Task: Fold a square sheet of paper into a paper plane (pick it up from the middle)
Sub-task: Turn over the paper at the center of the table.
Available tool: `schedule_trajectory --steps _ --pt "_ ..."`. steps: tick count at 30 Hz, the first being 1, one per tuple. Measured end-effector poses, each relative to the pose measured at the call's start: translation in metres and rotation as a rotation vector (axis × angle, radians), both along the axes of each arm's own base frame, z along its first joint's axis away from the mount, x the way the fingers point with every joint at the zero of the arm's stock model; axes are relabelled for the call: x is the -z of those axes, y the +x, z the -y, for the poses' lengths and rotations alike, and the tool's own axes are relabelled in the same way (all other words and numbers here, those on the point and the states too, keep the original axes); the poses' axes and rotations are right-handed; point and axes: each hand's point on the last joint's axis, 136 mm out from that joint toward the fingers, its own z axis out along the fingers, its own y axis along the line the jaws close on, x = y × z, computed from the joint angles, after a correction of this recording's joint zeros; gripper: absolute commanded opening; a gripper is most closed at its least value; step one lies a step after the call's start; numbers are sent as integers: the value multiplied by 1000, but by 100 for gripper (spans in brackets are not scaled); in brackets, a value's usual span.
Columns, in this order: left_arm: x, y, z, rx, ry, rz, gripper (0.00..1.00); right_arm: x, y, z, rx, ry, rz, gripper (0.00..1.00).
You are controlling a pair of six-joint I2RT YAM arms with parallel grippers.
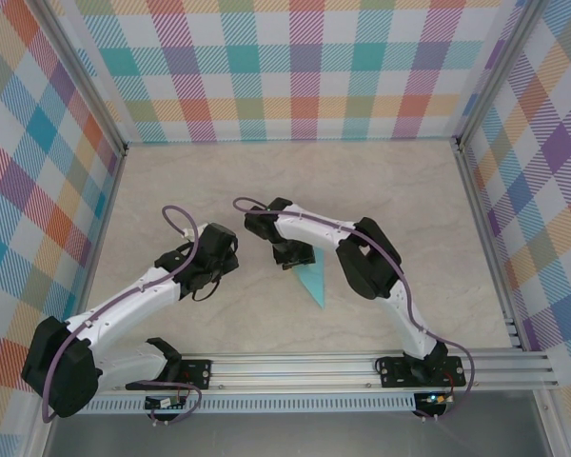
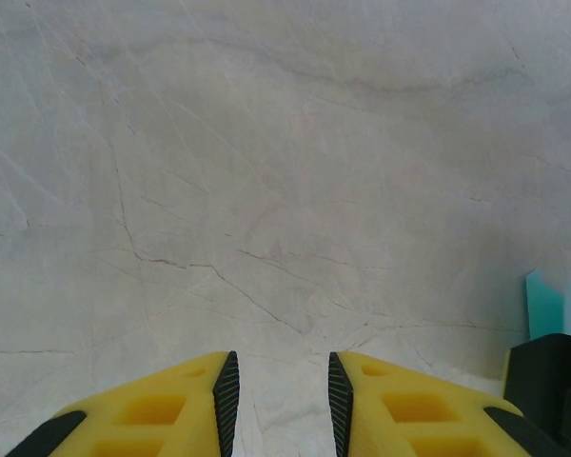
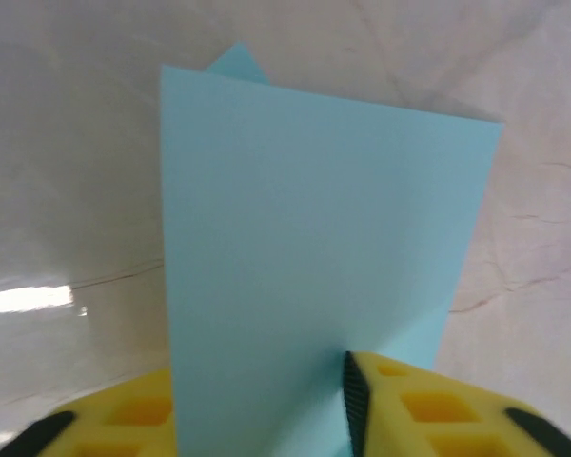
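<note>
The left gripper [image 2: 283, 386] hangs over the pale, marble-veined table [image 2: 266, 143], its yellow fingers [image 2: 162, 409] with ribbed black pads [image 2: 227, 395] parted and only bare tabletop between them. At the right edge a corner of turquoise paper [image 2: 552, 305] rises above a black block [image 2: 547, 386], possibly part of the other arm.

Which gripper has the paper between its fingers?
The right gripper: turquoise paper stands between its fingers. The left gripper hangs over bare table, nothing between its fingers.

Folded turquoise paper plane [image 1: 312, 283], tip nearward
</note>
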Motion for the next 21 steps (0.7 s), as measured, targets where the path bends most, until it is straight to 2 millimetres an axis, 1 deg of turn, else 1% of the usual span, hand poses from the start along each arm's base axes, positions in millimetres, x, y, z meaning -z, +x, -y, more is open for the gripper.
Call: schedule_trajectory --steps 2,3,4,6,8,9,10,11,13,14,16,18,19,21 --pt "1 0 1 5 -5 -5 33 -8 -3 -7 -22 70 1 55" --pt "1 -1 2 9 -7 -8 33 -15 -5 -9 -29 104 7 59" --pt "2 -1 3 13 -8 -12 34 -26 -7 -10 -41 145 19 62" --pt "4 -1 4 18 -10 -20 34 -51 -11 -13 -67 238 59 63" --pt "8 -1 7 27 -13 -32 34 -80 -15 -13 -74 367 107 59" --pt "9 -1 8 32 -15 -38 34 -90 -18 -11 -73 412 121 56" --pt "11 -1 10 38 -18 -43 34 -99 -19 -8 -68 475 137 50" --pt "12 -1 12 46 -23 -47 34 -104 -18 -3 -53 531 146 45" --pt "14 0 17 69 -36 -54 34 -99 -12 11 3 616 144 35" --pt "15 0 21 85 -47 -59 35 -91 -9 18 40 652 132 29" --pt "18 1 31 118 -73 -68 35 -67 -3 33 113 700 98 25" --pt "22 2 41 156 -99 -85 35 -42 -4 46 178 722 51 22" --pt "26 2 46 176 -114 -97 35 -33 -6 49 198 735 25 21" --pt "32 1 57 214 -144 -122 35 -24 -9 48 213 768 -6 20"
